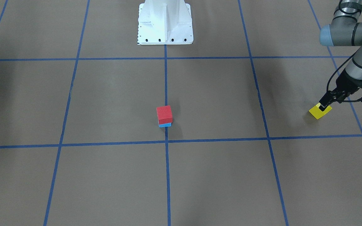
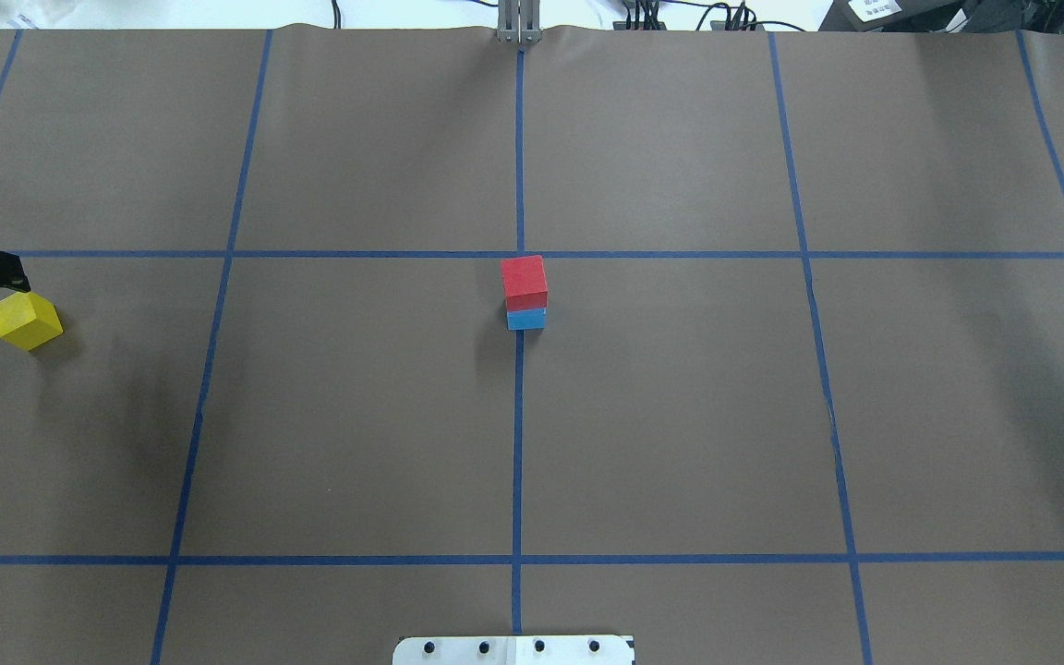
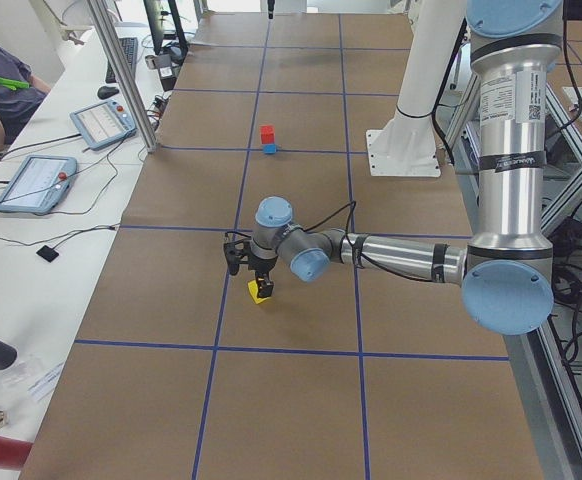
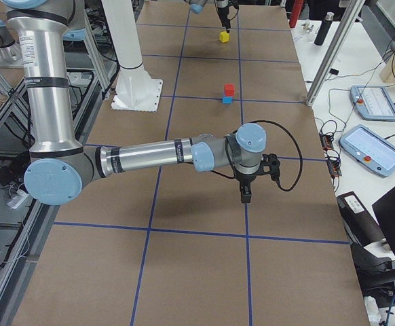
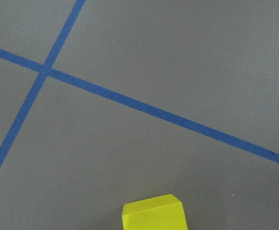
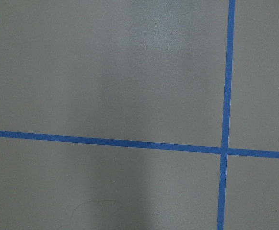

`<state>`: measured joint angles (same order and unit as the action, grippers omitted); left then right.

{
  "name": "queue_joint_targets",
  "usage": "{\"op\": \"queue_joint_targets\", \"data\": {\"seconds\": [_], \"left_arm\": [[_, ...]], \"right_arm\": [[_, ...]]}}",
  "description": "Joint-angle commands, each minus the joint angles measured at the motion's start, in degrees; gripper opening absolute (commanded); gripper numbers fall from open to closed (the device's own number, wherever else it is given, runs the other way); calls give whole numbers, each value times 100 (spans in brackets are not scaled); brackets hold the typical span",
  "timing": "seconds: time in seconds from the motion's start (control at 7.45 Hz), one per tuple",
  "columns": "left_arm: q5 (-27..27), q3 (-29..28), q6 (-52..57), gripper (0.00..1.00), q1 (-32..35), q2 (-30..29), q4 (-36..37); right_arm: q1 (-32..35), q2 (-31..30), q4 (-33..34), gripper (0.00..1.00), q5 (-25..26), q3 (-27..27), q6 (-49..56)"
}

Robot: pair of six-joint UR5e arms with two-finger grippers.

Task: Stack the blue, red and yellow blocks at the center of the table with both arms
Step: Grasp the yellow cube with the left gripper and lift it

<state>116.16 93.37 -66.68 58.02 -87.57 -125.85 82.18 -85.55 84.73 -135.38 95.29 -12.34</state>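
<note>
A red block (image 1: 164, 114) sits on a blue block (image 1: 165, 125) at the table's centre, on the middle tape line; the stack also shows in the overhead view (image 2: 524, 280). A yellow block (image 1: 316, 113) lies on the table far out on my left side and shows in the overhead view (image 2: 26, 320) and at the bottom of the left wrist view (image 5: 154, 215). My left gripper (image 1: 324, 106) points down right at the yellow block, with its fingertips a little above the block. It looks open. My right gripper (image 4: 244, 197) hangs low over bare table, far from the blocks; I cannot tell its state.
The white robot base (image 1: 165, 22) stands at the table's robot-side edge. Blue tape lines divide the brown table into squares. Side benches hold tablets (image 3: 33, 182) and cables beyond the table edge; a person sits there.
</note>
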Motion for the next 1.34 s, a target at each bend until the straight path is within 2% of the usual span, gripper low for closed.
{"op": "queue_joint_targets", "data": {"seconds": [0.0, 0.27, 0.54, 0.67, 0.81, 1.07, 1.21], "left_arm": [[-154, -187, -3, 100, -220, -147, -1], [-287, -424, 41, 100, -335, -129, -36], [-287, -425, 41, 99, -353, -103, -62], [-296, -416, 50, 56, -379, -103, -141], [-296, -408, 59, 2, -388, -77, -333], [-182, -224, 68, 0, -380, -138, -257], [114, 160, 172, 0, -319, -129, -21]], "right_arm": [[0, 3, 0, 100, 3, -11, 3], [0, 3, 0, 100, 3, -2, 3], [0, 3, -9, 100, 3, -2, 3], [0, 3, -9, 100, 3, 7, -5], [0, 3, -9, 100, 3, 7, 3], [0, 3, 0, 100, 3, 7, -5], [0, 3, 0, 100, -32, 42, -5]]}}
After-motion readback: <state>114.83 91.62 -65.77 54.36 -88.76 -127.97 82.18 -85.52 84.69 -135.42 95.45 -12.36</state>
